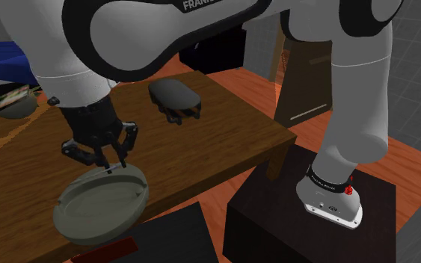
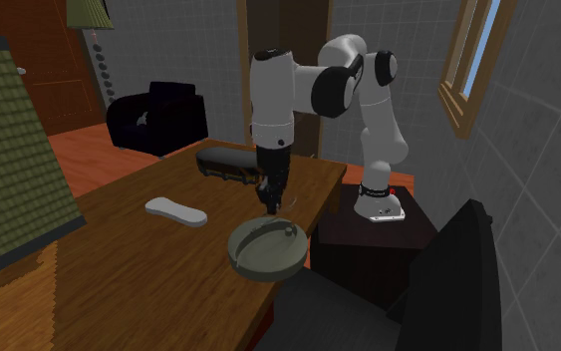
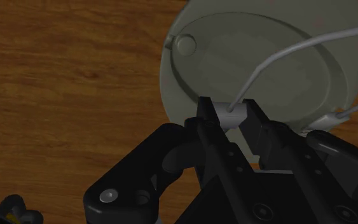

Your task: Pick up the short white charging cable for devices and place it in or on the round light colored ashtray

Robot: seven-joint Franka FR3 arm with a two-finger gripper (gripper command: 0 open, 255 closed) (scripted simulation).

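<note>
Charging cable (image 3: 279, 57), clamped at its plug end between the fingers of the tool (image 3: 229, 113), hangs directly over the round grey ashtray (image 3: 298, 89) at the table (image 3: 63, 76) edge, its wire trailing across the dish, so lowering straight down should place it.

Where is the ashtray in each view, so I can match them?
Shoulder view: ashtray lower left, at the wooden table edge.
Second exterior view: ashtray near centre, at the table edge beside the stand.
Wrist view: ashtray just beyond the fingertips, under the white cable.
Shared landmark: the gripper right above it, clasping the cable's plug.
</note>
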